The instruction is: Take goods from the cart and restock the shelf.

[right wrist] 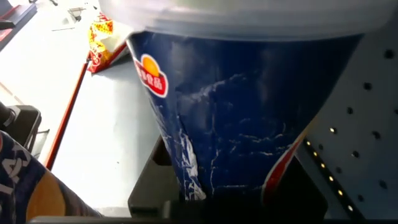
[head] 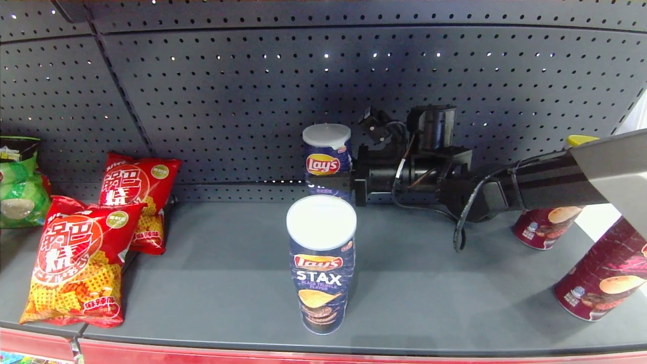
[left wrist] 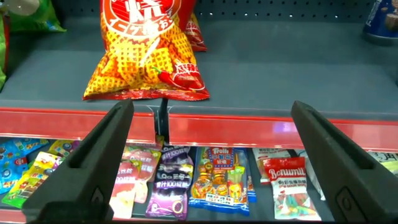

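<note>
A: What is the right gripper (head: 331,180) doing?

B: It is reaching in from the right side and holding a blue chip can (head: 327,151) around its middle. Its fingers are pressing tight on both sides of the can. The can is standing up straight, far back on the shelf (head: 227,283), just in front of the wall with holes (head: 242,101).

A: Is the can's bottom touching the shelf?

B: I cannot tell. A second blue can (head: 321,263) is standing in front of it, near the front edge, and it is hiding the bottom part.

A: And the left gripper (left wrist: 211,112)?

B: Its fingers (left wrist: 106,149) are spreading wide apart and holding nothing. It is hanging low in front of the red shelf edge (left wrist: 249,127). Packs of sweets (left wrist: 217,180) are lying on the level below.

A: What else is sitting on the shelf?

B: A red snack bag (head: 81,263) is lying at the left front, and it is leaning on another red bag (head: 141,202) behind it. A green bag (head: 17,182) is sitting at the far left. A dark red can (head: 601,283) is standing at the right front. One more dark red can (head: 543,225) is standing farther back, with the right arm passing over it.
</note>
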Robot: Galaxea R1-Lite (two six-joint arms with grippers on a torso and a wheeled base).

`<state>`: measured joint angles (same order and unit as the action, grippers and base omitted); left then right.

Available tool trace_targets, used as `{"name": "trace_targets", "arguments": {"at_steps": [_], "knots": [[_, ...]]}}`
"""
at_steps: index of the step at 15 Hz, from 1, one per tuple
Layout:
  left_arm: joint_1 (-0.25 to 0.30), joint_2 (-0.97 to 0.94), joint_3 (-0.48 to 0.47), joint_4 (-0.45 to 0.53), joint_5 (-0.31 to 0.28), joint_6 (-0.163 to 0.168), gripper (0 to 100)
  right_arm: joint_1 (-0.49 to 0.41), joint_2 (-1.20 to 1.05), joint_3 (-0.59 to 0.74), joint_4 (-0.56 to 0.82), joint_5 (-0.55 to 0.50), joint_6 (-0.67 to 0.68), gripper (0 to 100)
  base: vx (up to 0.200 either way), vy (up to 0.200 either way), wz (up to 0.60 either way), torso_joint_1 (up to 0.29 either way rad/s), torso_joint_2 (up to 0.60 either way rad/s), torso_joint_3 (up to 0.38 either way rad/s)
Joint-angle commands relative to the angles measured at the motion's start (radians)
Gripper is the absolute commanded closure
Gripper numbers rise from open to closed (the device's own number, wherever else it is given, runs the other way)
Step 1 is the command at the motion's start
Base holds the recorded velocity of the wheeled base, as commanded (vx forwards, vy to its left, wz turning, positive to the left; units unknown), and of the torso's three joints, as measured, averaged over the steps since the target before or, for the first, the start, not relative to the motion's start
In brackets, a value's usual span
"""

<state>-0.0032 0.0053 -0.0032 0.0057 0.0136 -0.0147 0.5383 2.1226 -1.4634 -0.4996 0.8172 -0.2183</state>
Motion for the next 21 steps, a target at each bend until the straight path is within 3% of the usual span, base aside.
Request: {"name": "trace_targets", "arguments": {"at_steps": [1, 16, 17, 21], "knots": [[0.000, 0.002, 0.000, 0.000, 0.000, -0.001, 0, 0.009, -0.006, 0.000, -0.001, 0.000, -0.001, 100, 0.000, 0.000, 0.00, 0.000, 0.00, 0.000], [0.000, 0.002, 0.000, 0.000, 0.002, -0.001, 0, 0.034, -0.007, 0.109, -0.066, -0.003, -0.001, 100, 0.000, 0.000, 0.00, 0.000, 0.00, 0.000], [0.000, 0.002, 0.000, 0.000, 0.002, -0.001, 0, 0.034, -0.007, 0.130, -0.079, -0.003, -0.001, 0, 0.000, 0.000, 0.00, 0.000, 0.00, 0.000], [0.000, 0.002, 0.000, 0.000, 0.000, -0.001, 0, 0.032, -0.010, 0.152, -0.094, -0.003, -0.001, 0, 0.000, 0.000, 0.00, 0.000, 0.00, 0.000]]}}
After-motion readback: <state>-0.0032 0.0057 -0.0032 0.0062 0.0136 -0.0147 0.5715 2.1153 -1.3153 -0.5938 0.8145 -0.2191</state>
